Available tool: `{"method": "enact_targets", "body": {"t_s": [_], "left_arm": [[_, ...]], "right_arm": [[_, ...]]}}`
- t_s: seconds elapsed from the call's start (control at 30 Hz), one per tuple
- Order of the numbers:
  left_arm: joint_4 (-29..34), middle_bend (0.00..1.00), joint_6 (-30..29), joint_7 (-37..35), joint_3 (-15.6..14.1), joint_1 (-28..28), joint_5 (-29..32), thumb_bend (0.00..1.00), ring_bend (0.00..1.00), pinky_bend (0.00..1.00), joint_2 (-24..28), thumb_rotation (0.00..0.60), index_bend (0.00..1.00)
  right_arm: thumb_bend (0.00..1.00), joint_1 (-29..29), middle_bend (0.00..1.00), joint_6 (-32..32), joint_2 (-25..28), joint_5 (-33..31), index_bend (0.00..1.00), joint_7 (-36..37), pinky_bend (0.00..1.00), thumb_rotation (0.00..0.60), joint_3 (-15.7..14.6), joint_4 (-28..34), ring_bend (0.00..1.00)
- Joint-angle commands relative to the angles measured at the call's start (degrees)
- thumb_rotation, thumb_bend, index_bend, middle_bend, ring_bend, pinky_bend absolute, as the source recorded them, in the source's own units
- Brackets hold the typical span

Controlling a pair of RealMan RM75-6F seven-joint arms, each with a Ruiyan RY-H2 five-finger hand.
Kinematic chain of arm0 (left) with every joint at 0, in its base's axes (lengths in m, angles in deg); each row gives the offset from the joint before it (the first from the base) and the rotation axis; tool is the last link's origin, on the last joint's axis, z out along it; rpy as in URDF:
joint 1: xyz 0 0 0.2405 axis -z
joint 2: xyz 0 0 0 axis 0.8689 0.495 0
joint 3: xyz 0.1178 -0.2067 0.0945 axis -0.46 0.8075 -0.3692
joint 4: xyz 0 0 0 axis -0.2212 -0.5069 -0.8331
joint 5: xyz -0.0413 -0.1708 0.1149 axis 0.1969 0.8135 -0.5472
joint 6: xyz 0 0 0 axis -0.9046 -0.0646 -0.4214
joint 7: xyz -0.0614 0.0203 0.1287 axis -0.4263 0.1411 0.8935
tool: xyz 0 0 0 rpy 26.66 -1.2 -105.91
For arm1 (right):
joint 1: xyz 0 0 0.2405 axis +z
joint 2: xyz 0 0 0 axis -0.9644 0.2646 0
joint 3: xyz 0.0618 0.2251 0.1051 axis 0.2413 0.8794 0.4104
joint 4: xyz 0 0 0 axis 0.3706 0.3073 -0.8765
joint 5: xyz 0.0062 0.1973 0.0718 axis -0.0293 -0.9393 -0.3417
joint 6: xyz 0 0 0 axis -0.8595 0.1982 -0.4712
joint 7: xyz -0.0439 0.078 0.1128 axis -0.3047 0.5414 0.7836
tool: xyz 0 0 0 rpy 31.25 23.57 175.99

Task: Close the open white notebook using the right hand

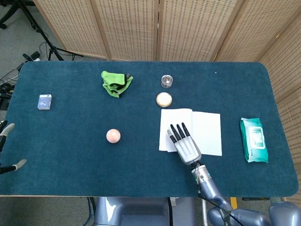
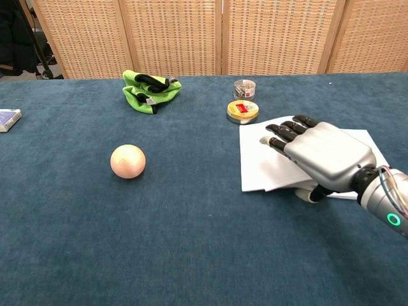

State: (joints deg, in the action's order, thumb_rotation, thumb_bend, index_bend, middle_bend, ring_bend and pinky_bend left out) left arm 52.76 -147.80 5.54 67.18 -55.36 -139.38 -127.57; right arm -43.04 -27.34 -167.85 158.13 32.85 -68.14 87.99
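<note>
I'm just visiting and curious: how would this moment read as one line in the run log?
right robot hand: flat, fingers apart on left page | white notebook: open | left robot hand: raised over left table edge

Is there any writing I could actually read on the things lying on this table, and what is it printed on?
Nothing here can be read.
Round tin: red label, print too small.
Blue box: pale marking, blurred.
Wipes pack: white panel, print too small.
White notebook: ruled lines only, no words visible.
Right hand: no markings readable.
</note>
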Motion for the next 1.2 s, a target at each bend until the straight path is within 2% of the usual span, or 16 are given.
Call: {"method": "enact_targets", "body": {"t_s": [0.03, 0.33, 0.7, 0.97, 1.07, 1.2], "left_arm": [[0.0, 0.0, 0.0, -0.1, 0.0, 0.0, 0.0, 0.0, 0.0, 0.0, 0.0, 0.6, 0.0], [0.1, 0.0, 0.0, -0.1, 0.0, 0.0, -0.1, 0.0, 0.0, 0.0, 0.1, 0.6, 0.0], [0.2, 0.0, -0.3, -0.6, -0.3, -0.2, -0.5, 0.0, 0.0, 0.0, 0.3, 0.6, 0.0], [0.2, 0.0, -0.6, -0.8, -0.6, -0.4, -1.0, 0.0, 0.0, 0.0, 0.3, 0.6, 0.0], [0.3, 0.0, -0.6, -0.6, -0.6, -0.4, -1.1, 0.0, 0.0, 0.0, 0.2, 0.6, 0.0], [0.4, 0.0, -0.8, -0.3, -0.8, -0.5, -1.4, 0.0, 0.0, 0.0, 0.1, 0.6, 0.0]], "right_arm": [[1.0, -0.1, 0.0, -0.1, 0.4, 0.1, 0.0, 0.9, 0.0, 0.6, 0.1, 0.6, 0.0], [1.0, -0.4, 0.0, -0.3, 1.2, -0.2, 0.0, 2.6, 0.0, 0.6, 0.3, 1.6, 0.0], [1.0, -3.6, 0.0, 1.4, 3.6, -5.3, 0.0, 19.3, 0.0, 0.6, 2.3, 4.6, 0.0], [1.0, -6.2, 0.0, 4.4, 6.2, -9.0, 0.0, 36.5, 0.0, 0.6, 4.4, 7.9, 0.0], [1.0, -7.0, 0.0, 6.0, 6.8, -9.4, 0.0, 45.0, 0.0, 0.6, 5.3, 7.0, 0.0], [1.0, -7.8, 0.0, 7.0, 7.1, -9.8, 0.0, 52.8, 0.0, 0.6, 6.3, 5.9, 0.0]]}}
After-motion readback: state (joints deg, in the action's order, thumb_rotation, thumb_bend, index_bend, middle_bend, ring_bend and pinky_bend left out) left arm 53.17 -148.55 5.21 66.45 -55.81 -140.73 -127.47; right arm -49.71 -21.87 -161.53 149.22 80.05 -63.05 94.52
